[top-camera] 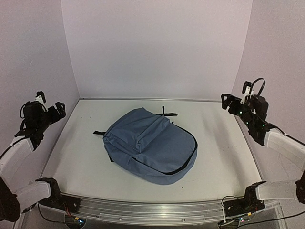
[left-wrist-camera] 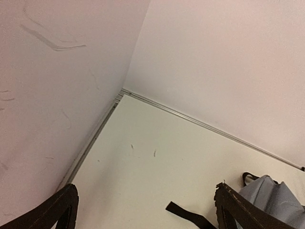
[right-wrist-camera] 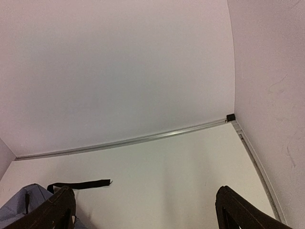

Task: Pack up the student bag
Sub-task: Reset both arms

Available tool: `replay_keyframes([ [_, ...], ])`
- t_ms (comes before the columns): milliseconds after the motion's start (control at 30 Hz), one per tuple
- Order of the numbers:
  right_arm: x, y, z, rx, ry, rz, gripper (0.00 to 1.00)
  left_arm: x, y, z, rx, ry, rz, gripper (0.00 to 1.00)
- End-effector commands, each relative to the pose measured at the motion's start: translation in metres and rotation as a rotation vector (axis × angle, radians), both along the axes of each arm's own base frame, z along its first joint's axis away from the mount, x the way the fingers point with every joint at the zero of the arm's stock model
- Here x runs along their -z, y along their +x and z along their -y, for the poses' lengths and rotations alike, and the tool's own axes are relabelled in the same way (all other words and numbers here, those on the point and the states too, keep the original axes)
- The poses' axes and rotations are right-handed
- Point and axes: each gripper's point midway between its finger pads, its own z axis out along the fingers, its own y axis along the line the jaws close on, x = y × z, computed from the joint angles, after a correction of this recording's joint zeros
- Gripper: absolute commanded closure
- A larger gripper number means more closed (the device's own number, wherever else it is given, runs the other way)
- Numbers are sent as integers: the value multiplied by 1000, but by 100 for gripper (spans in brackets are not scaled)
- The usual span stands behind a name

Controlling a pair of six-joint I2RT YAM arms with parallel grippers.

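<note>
The student bag (top-camera: 151, 144) lies flat in the middle of the table, slate-blue, with a black zipper line along its near right edge and black straps sticking out at the back and left. A corner of the bag (left-wrist-camera: 276, 195) and a strap (left-wrist-camera: 186, 213) show in the left wrist view; another corner of the bag (right-wrist-camera: 19, 205) and a strap (right-wrist-camera: 78, 184) show in the right wrist view. My left gripper (top-camera: 54, 110) hovers raised at the far left, open and empty. My right gripper (top-camera: 230, 103) hovers raised at the far right, open and empty.
White walls close the table on the left, back and right. A metal rail (top-camera: 152, 99) runs along the back edge, and another metal rail (top-camera: 152, 210) runs along the near edge between the arm bases. Bare tabletop (top-camera: 81, 157) surrounds the bag.
</note>
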Motion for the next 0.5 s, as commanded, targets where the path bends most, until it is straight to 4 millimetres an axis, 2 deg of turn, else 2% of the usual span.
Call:
replay_keyframes([
  [0, -7, -20, 15, 67, -24, 167, 2, -5, -11, -22, -122, 86, 96, 0],
  [233, 21, -27, 17, 67, -30, 151, 2, 16, -20, -21, -124, 74, 69, 0],
  [467, 16, -29, 17, 68, -40, 171, 2, 14, -19, -20, -114, 79, 76, 0],
])
